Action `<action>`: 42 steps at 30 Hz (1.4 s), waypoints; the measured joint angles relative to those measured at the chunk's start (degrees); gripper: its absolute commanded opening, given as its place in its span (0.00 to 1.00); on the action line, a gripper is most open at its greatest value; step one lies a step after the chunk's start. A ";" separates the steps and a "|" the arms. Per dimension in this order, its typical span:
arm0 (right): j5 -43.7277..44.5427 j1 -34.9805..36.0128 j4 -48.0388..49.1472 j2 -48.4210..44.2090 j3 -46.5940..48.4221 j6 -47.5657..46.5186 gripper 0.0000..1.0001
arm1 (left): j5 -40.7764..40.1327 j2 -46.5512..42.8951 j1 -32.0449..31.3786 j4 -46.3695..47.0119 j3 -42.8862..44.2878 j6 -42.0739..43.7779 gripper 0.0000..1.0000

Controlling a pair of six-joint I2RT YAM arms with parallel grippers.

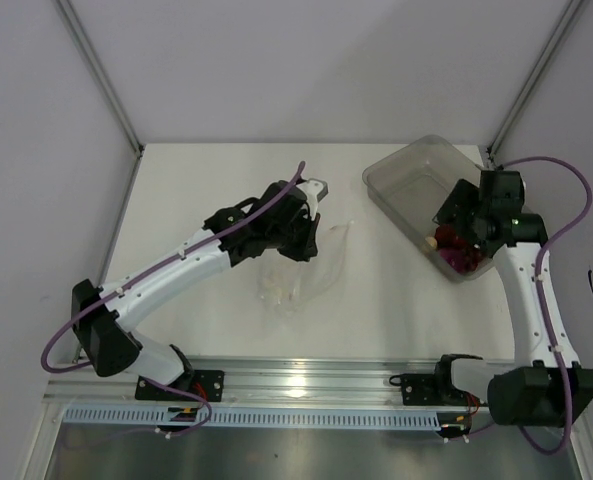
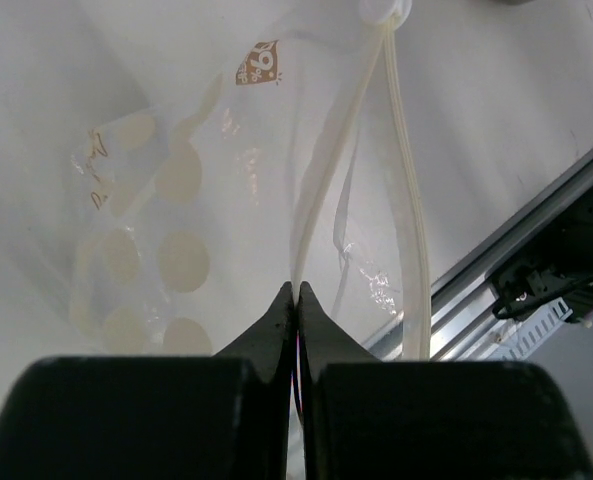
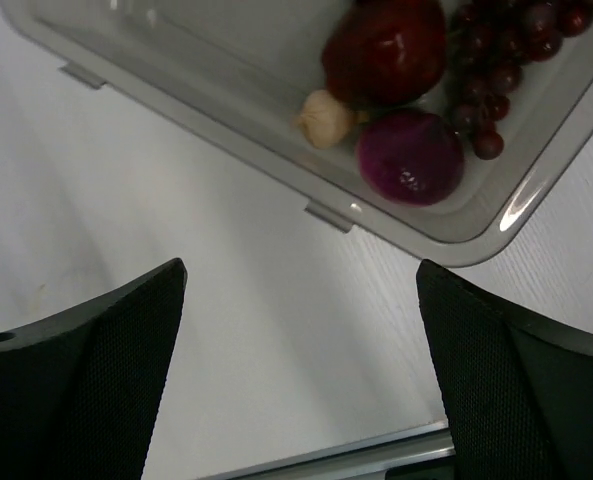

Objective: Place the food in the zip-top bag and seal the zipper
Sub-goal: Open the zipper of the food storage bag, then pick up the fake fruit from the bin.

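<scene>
The zip-top bag point(image 1: 298, 272) hangs crinkled and clear over the table centre. My left gripper point(image 1: 308, 236) is shut on its mouth edge. In the left wrist view the fingertips point(image 2: 298, 292) pinch one strip of the zipper point(image 2: 344, 140), and the other strip point(image 2: 412, 230) hangs apart, so the mouth gapes. The bag point(image 2: 176, 250) shows pale round prints. My right gripper point(image 1: 454, 222) hovers open and empty over the bin's near end. The food lies in the bin: a purple onion-like ball point(image 3: 410, 156), a dark plum-like ball point(image 3: 386, 50), dark red grapes point(image 3: 506, 50) and a small beige piece point(image 3: 326, 118). The orange ball is out of view.
The rigid clear bin point(image 1: 406, 170) stands at the back right, its rim point(image 3: 226, 130) crossing the right wrist view. A metal rail point(image 1: 306, 380) runs along the table's near edge. White walls close in the back and sides.
</scene>
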 measured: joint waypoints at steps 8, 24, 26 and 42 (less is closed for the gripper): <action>-1.84 -15.56 6.08 12.37 -3.48 -0.90 0.94 | 4.35 -1.81 0.57 3.15 -4.31 0.04 0.01; 5.40 -20.70 9.18 34.69 13.70 -0.42 0.94 | 10.82 -3.52 4.94 7.17 -7.39 0.90 0.01; 6.71 -20.74 9.60 36.83 15.50 -0.44 0.93 | 11.23 -3.61 5.09 7.37 -7.39 0.92 0.01; 10.73 -21.53 10.23 45.31 16.04 0.52 0.83 | 13.25 -4.31 6.40 8.59 -8.37 0.90 0.01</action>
